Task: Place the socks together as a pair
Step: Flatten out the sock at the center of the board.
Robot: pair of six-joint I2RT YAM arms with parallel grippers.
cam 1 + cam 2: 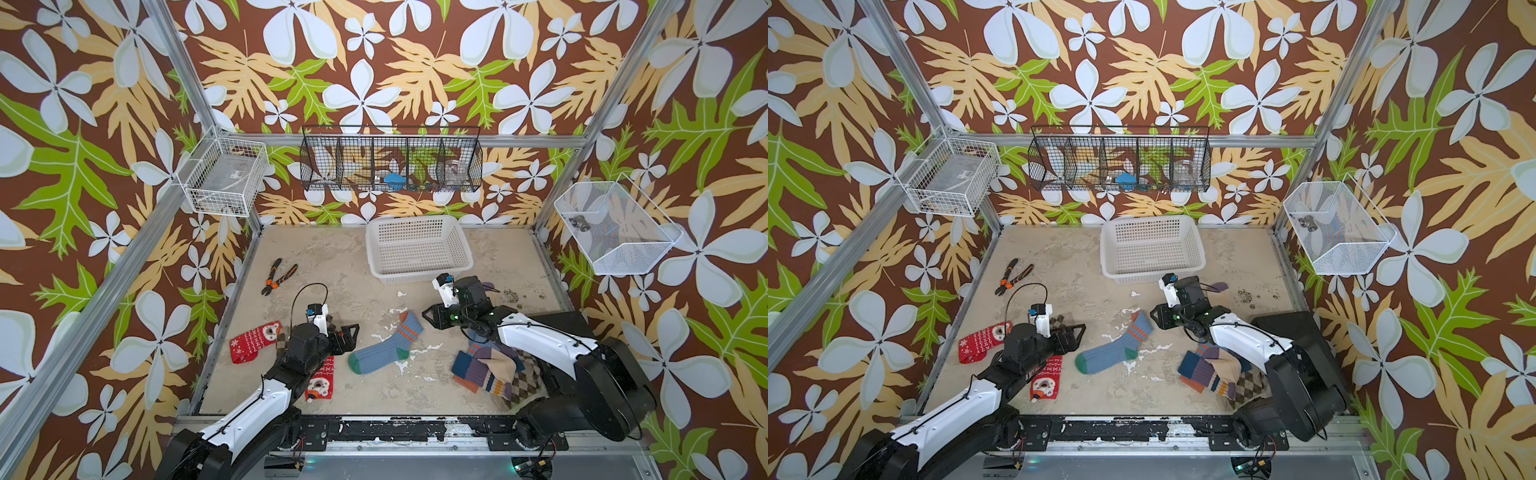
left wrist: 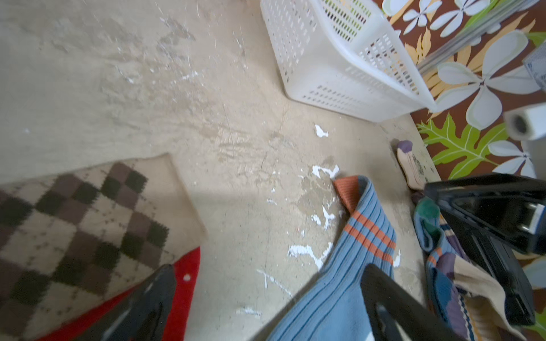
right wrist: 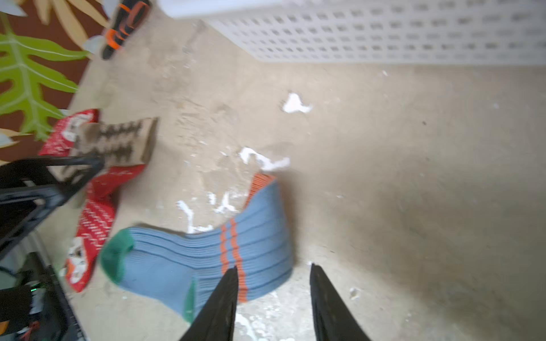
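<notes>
8 socks (image 1: pixel 384 349), 4 baskets (image 1: pixel 419 266), 1 pliers (image 1: pixel 278 276)

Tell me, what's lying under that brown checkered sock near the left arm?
A red snowflake sock pokes out from beneath the brown argyle sock. Whatever else lies under it is covered.

Both arms are seen in both top views. The left arm (image 1: pixel 249 415) is clad in a white shell with black joint housings, and small dark screws are dotted along it. A thin black cable (image 1: pixel 301 291) is looped over its wrist. The right arm (image 1: pixel 544 343) is built the same, and a green light (image 1: pixel 456 318) is lit near its wrist. Each wrist is fitted with a white, blue-capped camera block (image 1: pixel 319 318). The left gripper (image 1: pixel 353 334) and right gripper (image 1: pixel 428 318) are made with black tapered fingers, framed as open triangles.
</notes>
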